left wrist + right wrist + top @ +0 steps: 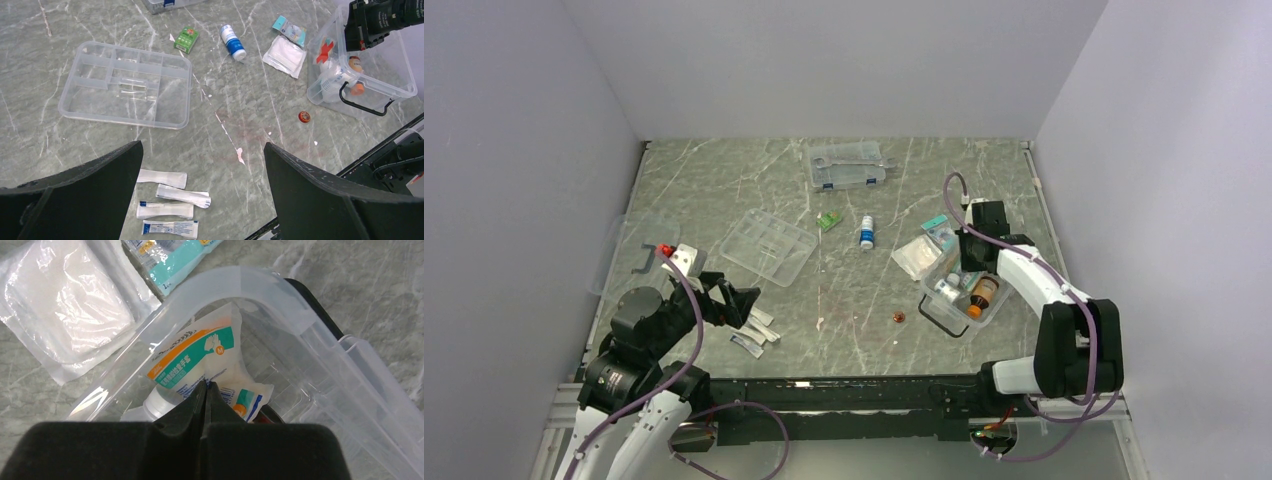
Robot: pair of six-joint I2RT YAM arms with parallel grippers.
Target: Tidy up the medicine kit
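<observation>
Marble tabletop (240,100): four sachets (182,196), one divided tray (125,85), two boxes (400,85)

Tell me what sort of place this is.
Probably a robot test booth: a marble-look table boxed in by plain pale walls, a left arm and right arm bolted at its near edge, and a medicine box on it.

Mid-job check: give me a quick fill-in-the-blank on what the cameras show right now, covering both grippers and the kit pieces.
1. The left gripper hovers near the strip packets with its jaws ___.
2. The strip packets lying there number ___.
3. The divided tray lies on the table, all its compartments ___.
4. The right gripper is over the clear box with its jaws ___.

Missing words: open; four; empty; shut.
</observation>
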